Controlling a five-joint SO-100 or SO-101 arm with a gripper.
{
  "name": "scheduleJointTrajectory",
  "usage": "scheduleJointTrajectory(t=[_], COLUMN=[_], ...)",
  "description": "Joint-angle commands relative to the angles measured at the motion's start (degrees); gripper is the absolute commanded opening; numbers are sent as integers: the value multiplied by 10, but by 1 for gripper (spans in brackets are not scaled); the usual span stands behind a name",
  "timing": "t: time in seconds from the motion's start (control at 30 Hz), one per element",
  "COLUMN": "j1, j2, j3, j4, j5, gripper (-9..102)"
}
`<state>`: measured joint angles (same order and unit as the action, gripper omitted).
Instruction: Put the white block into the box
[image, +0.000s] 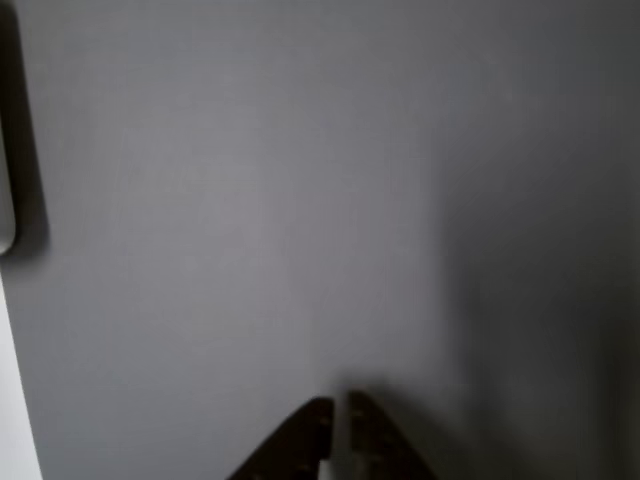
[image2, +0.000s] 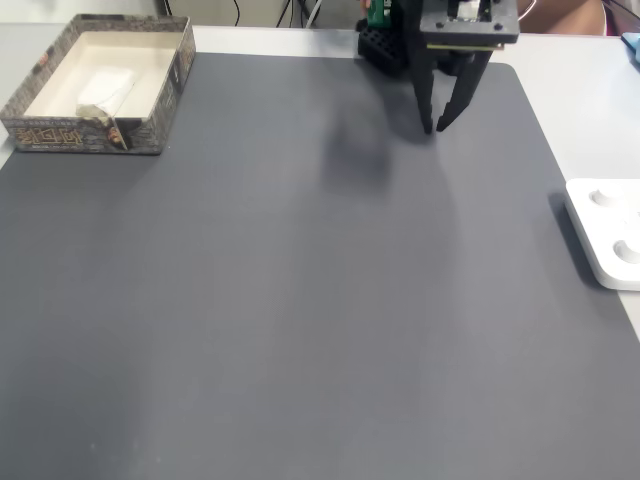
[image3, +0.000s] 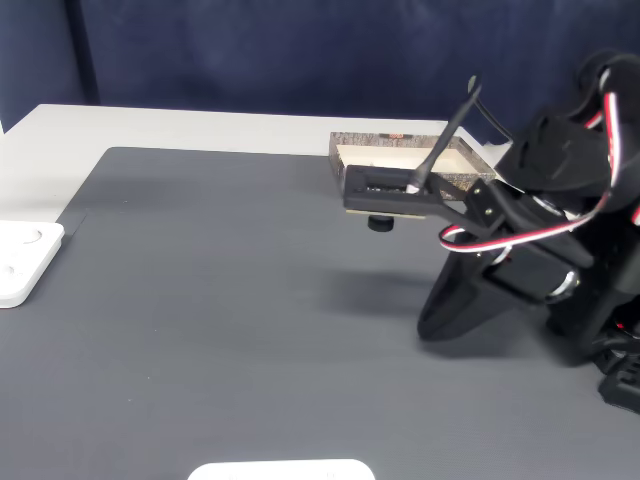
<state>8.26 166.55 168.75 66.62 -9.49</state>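
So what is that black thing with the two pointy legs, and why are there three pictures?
The black thing is a small robot arm. The two pointy legs are its gripper, a kind of pinching hand. The tips sit close together with nothing between them, hanging above a big dark grey mat.

The three pictures come from three cameras at the same moment. One looks down at the mat from across the table. One looks from the side, where you see the arm's wires. The blurry one seems to ride on the arm, with the gripper tips poking in at the bottom.

At the corner of the mat stands the box, with something white lying inside. A white device sits at the mat's edge.
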Motion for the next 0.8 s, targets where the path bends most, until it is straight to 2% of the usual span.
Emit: scheduleJointTrajectory(t=[0.0,0.27,0.77], j1=[-5,-4,5], j2=[66,184,238], j3=[15,47,84], j4=[11,74,79], j5=[-4,-6,7], gripper=[-2,-2,-2])
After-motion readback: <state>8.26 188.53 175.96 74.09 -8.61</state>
